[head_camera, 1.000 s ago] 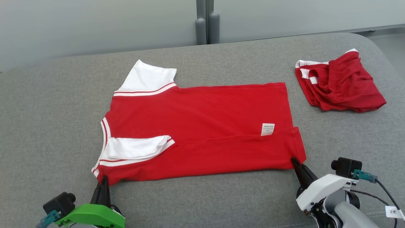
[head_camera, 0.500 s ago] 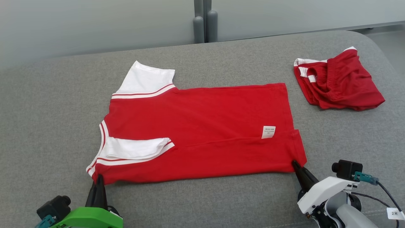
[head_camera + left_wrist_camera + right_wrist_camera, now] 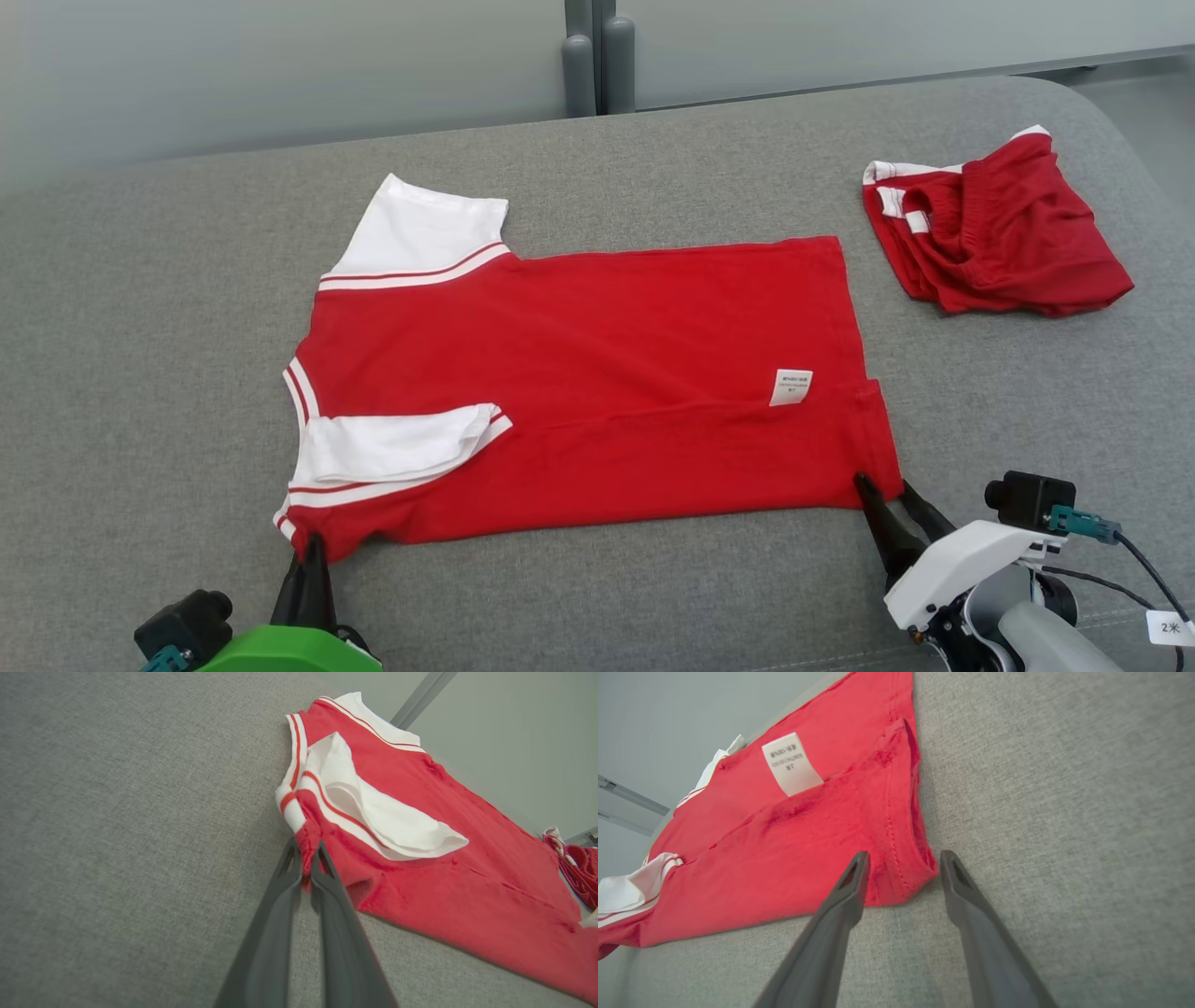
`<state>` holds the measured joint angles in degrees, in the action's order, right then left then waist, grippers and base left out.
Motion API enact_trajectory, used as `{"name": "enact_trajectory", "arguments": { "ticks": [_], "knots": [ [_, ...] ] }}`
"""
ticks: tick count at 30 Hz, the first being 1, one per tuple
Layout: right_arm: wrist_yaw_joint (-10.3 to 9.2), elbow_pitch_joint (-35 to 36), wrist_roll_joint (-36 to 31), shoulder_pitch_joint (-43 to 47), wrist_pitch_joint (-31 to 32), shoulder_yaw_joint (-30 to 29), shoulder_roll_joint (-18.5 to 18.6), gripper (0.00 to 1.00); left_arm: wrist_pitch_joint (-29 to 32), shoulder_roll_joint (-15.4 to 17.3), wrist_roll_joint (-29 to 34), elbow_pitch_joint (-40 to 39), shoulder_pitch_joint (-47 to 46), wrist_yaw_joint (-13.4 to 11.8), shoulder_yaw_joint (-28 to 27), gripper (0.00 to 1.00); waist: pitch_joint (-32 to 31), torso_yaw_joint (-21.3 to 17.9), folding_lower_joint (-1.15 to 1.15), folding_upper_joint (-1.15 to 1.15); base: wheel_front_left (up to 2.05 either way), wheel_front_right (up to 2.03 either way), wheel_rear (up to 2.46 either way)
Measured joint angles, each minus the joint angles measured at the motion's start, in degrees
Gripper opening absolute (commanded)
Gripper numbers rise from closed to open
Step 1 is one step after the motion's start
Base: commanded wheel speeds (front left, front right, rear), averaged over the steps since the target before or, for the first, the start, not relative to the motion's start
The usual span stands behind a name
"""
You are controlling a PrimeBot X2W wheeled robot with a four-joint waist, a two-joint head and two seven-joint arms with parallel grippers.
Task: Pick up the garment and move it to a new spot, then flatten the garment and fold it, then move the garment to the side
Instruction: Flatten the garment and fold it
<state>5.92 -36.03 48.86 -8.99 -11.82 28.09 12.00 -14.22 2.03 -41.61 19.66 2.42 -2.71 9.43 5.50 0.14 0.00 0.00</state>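
Head view: red shirt (image 3: 597, 373) lies flat mid grey cushion (image 3: 140, 373), neck end twd 9 o'clock, hem twd 3. Near long edge is folded over the body. One white sleeve (image 3: 392, 448) lies on the red at shirt's 8 o'clock, the other sticks out at 11. White label (image 3: 791, 386) sits at shirt's 4 o'clock. Bunched red shorts (image 3: 990, 238) at 2 o'clock, well apart from shirt. L gripper (image 3: 313, 551) at 7 o'clock, fingers together, tips on near shoulder corner. R gripper (image 3: 882, 495) at 5 o'clock, fingers parted, at near hem corner.

L wrist view: fingers clamped on red fabric just below the striped trim; cloth puckers at the pinch. Rest of shirt runs off twd 3–4 o'clock.

R wrist view: fingers spread wide, nothing gripped. Hem corner lies on cushion btwn the tips. Can't tell if either tip touches cloth. Label at 11 o'clock from tips.
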Motion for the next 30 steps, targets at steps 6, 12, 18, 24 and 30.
{"name": "enact_trajectory", "arguments": {
  "ticks": [6,12,18,24,30],
  "knots": [
    [-0.57,0.1,0.0,0.0,-0.3,-0.8,0.6,1.00,0.0,0.1,0.5,-1.2,0.0,-1.1,-0.7,1.00,0.5,-0.2,0.00,0.00,0.00,0.00,0.00],
    [-2.13,1.4,-1.5,-0.2,-0.8,-2.0,3.7,1.00,0.0,1.5,1.0,-3.5,0.0,-2.0,-3.1,1.00,1.0,-0.7,0.00,0.00,0.00,0.00,0.00],
    [-3.01,4.4,-3.9,-4.1,-0.9,-3.3,7.0,1.00,0.1,4.7,4.7,-5.8,-1.8,-2.4,-2.1,1.00,1.8,-1.4,0.00,0.00,0.00,0.00,0.00],
    [-3.07,6.8,-7.2,-9.0,-0.9,-1.7,8.7,1.00,3.0,6.4,8.3,-7.7,-10.6,-2.4,0.9,1.00,2.9,-1.7,0.00,0.00,0.00,0.00,0.00],
    [-2.91,9.4,-10.7,-16.2,2.6,1.6,9.7,1.00,8.9,6.8,10.2,-6.5,-21.4,-2.4,3.5,1.00,5.3,-2.0,0.00,0.00,0.00,0.00,0.00]
  ]
}}
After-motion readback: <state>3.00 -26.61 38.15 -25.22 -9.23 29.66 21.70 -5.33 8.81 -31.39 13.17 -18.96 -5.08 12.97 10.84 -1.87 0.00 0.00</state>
